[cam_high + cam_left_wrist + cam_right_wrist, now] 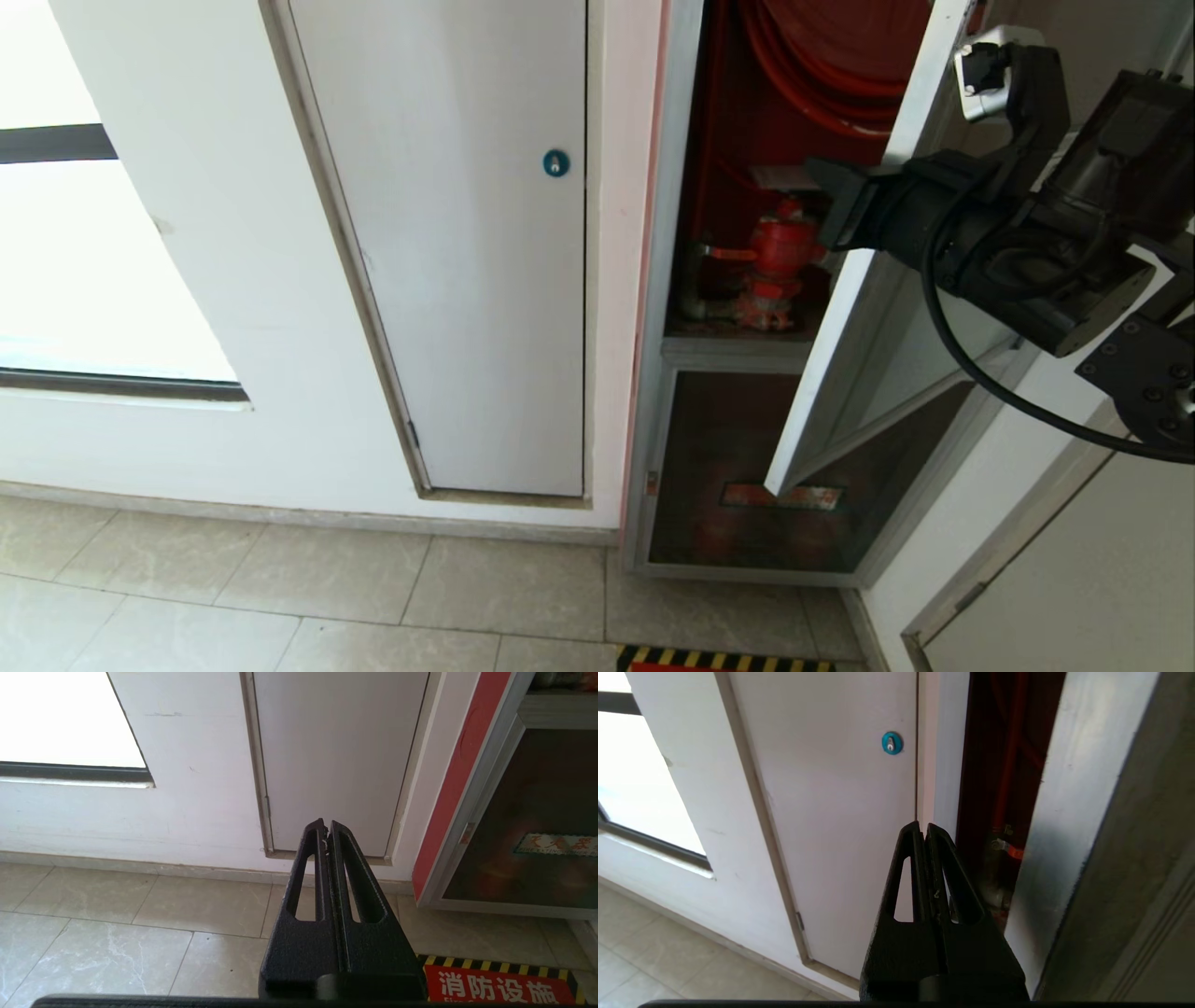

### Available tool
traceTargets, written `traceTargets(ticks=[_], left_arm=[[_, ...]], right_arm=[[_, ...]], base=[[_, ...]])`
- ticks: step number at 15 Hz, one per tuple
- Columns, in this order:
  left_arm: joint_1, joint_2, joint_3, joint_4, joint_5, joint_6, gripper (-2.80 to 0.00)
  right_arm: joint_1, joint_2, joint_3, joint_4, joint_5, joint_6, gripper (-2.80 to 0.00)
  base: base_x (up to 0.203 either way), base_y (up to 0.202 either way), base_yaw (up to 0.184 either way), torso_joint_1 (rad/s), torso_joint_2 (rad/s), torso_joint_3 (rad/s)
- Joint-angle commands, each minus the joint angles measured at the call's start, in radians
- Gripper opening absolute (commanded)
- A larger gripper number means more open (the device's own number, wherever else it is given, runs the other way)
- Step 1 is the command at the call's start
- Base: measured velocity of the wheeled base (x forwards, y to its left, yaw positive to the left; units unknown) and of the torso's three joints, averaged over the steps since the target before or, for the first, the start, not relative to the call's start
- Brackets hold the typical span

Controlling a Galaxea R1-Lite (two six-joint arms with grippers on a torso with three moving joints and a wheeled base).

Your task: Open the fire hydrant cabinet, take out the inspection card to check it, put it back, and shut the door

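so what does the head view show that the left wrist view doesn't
Only the head view: the door swung partly open, the red valve, the red hose reel and the right gripper at the door's edge, jaws shut.

Only the left wrist view: the left gripper, jaws shut and away from the cabinet, and the writing on a red floor sign.

Both: the white panel, the tiled floor and the lower glass panel with its label strip.

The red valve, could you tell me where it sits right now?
In the head view the red valve stands inside the open fire hydrant cabinet, below the hose reel, just left of the shut right gripper.
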Motion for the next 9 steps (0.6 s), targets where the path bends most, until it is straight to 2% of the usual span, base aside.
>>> traceTargets(ticks=[1, 4, 9], left_arm=[[0.0, 0.0, 0.018, -0.001, 0.001, 0.0, -2.8], [0.0, 0.0, 0.018, -0.001, 0.001, 0.0, -2.8], [0.0, 0.0, 0.018, -0.001, 0.001, 0.0, -2.8]], right_arm=[[-0.002, -0.002, 0.0, -0.005, -0.001, -0.001, -2.8], [-0.002, -0.005, 0.0, -0.005, -0.03, 0.0, -2.8], [-0.013, -0.019, 0.008, -0.005, -0.033, 0.0, -2.8]], base=[[0.0, 0.0, 0.0, 0.0, 0.0, 0.0], [0.0, 0.0, 0.0, 0.0, 0.0, 0.0], [0.0, 0.0, 0.0, 0.0, 0.0, 0.0]])
